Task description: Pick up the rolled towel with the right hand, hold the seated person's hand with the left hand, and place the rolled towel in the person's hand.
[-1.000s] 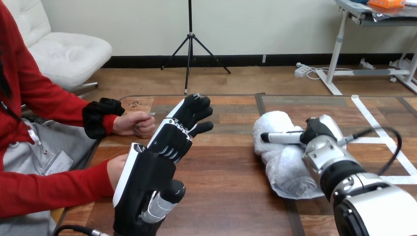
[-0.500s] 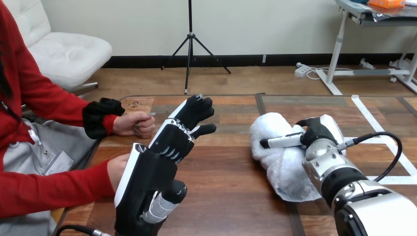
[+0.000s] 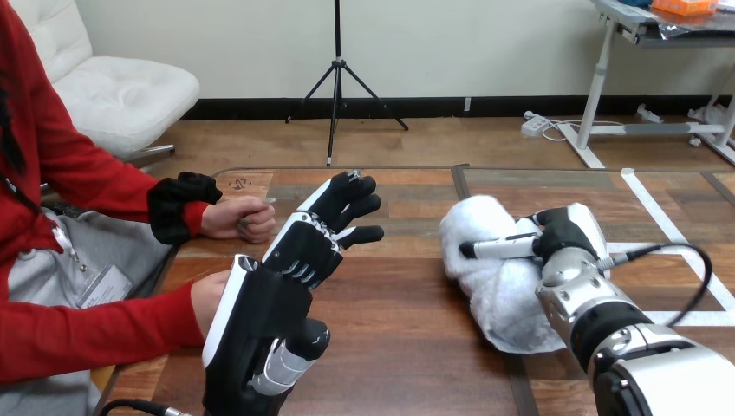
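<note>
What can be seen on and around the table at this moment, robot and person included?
table: one, brown wood, across the view.
tape: several strips, white, on the table's right part.
rolled towel: one, white, right of centre, in the right hand.
person's hands: two, at the table's left edge; upper hand closed, lower hand behind the robot's left arm.
left hand: one, black and white, raised left of centre, fingers straight.
right hand: one, black and white, on the rolled towel, fingers curled round it.

One rolled towel [image 3: 496,290], two robot hands [image 3: 290,256] [image 3: 568,236]
</note>
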Robot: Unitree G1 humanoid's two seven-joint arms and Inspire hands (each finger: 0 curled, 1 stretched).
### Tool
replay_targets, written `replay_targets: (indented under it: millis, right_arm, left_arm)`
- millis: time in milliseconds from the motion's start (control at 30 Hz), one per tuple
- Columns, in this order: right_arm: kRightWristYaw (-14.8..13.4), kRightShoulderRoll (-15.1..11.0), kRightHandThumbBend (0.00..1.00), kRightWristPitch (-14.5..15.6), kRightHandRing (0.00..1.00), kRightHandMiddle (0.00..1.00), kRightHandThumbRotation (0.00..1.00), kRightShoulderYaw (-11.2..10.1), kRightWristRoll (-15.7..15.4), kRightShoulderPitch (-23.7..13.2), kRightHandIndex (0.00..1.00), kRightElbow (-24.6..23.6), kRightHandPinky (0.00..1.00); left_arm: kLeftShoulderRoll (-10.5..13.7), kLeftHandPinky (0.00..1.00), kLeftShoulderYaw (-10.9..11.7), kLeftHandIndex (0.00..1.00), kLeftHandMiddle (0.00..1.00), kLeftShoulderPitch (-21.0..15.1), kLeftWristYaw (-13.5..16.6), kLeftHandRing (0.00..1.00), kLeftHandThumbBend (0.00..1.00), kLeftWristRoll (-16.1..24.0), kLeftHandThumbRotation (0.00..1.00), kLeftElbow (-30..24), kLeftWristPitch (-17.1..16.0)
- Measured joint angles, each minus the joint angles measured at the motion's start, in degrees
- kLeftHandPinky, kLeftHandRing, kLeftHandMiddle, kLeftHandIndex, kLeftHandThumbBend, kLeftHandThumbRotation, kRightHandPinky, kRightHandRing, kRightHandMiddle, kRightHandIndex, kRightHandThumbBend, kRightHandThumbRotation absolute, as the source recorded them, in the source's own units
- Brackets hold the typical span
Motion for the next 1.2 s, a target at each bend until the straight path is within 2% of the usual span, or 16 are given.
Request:
replay_targets:
  millis: [300, 600, 833, 1000, 1200]
  right_arm:
    - [-1.44, -0.12, 0.88, -4.89, 0.4, 0.5, 0.0, -3.74, 3.44, 1.76, 0.49, -0.01, 0.31]
    - [-2.29, -0.19, 0.86, -9.5, 0.44, 0.56, 0.0, -5.22, 4.28, 3.17, 0.48, -0.04, 0.34]
    - [-2.3, -0.16, 0.85, -12.68, 0.41, 0.52, 0.0, -6.49, 6.04, 3.54, 0.48, -0.24, 0.33]
    - [-1.41, -0.1, 0.83, -15.81, 0.41, 0.5, 0.0, -7.38, 7.51, 4.1, 0.48, -0.86, 0.34]
    - [1.64, 0.05, 0.81, -20.25, 0.41, 0.49, 0.0, -8.73, 9.84, 5.27, 0.48, -2.42, 0.35]
  left_arm:
    - [-0.35, 0.75, -0.01, 0.88, 0.87, -0.01, 0.66, 0.86, 1.0, 1.06, 0.85, 0.27, -0.01]
    - [-0.67, 0.75, -0.06, 0.87, 0.87, -0.03, 0.76, 0.86, 1.0, 1.59, 0.85, 0.48, -0.01]
    - [-0.89, 0.74, 0.27, 0.87, 0.87, -0.04, 1.78, 0.85, 1.0, 2.76, 0.86, 0.94, -0.6]
    - [-0.82, 0.75, 0.35, 0.87, 0.87, -0.31, 1.74, 0.85, 1.0, 2.64, 0.86, 1.79, -1.26]
    - [-0.76, 0.75, 0.51, 0.87, 0.88, -0.55, 1.85, 0.86, 1.0, 2.66, 0.85, 2.48, -1.32]
